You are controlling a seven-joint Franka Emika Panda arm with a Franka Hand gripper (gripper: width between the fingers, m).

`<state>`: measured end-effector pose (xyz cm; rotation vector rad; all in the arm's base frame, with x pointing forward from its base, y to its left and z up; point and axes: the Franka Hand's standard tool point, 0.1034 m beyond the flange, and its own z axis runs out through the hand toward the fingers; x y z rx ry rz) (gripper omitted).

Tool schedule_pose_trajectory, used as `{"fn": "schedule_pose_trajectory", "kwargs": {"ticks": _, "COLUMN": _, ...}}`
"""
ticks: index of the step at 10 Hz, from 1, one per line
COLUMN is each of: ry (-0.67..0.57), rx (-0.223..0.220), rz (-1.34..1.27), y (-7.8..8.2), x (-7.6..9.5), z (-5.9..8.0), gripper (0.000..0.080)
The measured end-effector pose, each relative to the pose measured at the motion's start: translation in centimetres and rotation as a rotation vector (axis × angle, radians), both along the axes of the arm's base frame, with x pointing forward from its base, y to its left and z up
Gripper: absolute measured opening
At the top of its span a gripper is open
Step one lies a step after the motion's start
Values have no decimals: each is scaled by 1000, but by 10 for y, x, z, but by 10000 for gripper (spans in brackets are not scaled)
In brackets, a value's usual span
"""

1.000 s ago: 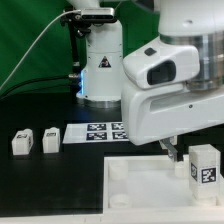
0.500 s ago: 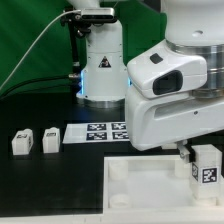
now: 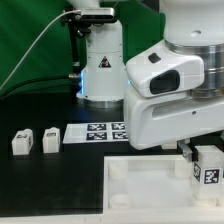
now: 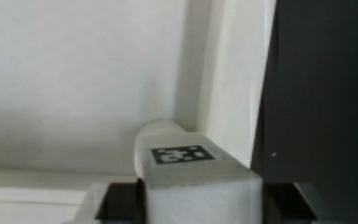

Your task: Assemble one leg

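A white leg (image 3: 207, 166) with a black-and-white tag stands upright on the right side of the large white panel (image 3: 140, 180), at the exterior view's right. My gripper (image 3: 192, 152) has come down over it, and the arm hides most of the fingers. In the wrist view the leg (image 4: 197, 175) fills the gap between my two dark fingers (image 4: 123, 203), which press on both of its sides. My gripper (image 4: 202, 205) is shut on the leg. Two more legs (image 3: 21, 143) (image 3: 50, 140) lie on the black table at the exterior view's left.
The marker board (image 3: 98, 132) lies flat behind the panel. The white robot base (image 3: 100, 70) stands behind it with a cable running to the left. The panel's raised rim and a corner socket (image 3: 118, 172) show at the front.
My gripper has shut on the upright leg, closing the gap that was there a second ago. The two legs at the left have not moved.
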<state>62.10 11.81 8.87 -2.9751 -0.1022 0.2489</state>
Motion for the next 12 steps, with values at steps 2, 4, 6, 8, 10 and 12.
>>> {"fn": "schedule_pose_trajectory", "kwargs": {"ticks": 2, "ry": 47, "rx": 3, "rz": -297, "y": 0, "x": 2, "z": -1, "gripper": 303}}
{"fn": "schedule_pose_trajectory", "kwargs": {"ticks": 4, "ry": 136, "rx": 22, "rz": -672, "y": -1, "x": 4, "z": -1, "gripper": 303}}
{"fn": "schedule_pose_trajectory", "kwargs": {"ticks": 6, "ry": 172, "rx": -8, "rz": -827, "y": 3, "x": 3, "z": 0, "gripper": 303}}
{"fn": "schedule_pose_trajectory", "kwargs": {"ticks": 8, "ry": 207, "rx": -37, "rz": -982, "y": 4, "x": 3, "z": 0, "gripper": 302}}
{"fn": "schedule_pose_trajectory", "kwargs": {"ticks": 10, "ry": 235, "rx": -25, "rz": -1192, "y": 0, "x": 9, "z": -1, "gripper": 300}}
{"fn": "schedule_pose_trajectory", "kwargs": {"ticks": 12, "ry": 246, "rx": 19, "rz": -1376, "y": -4, "x": 10, "z": -2, "gripper": 300}}
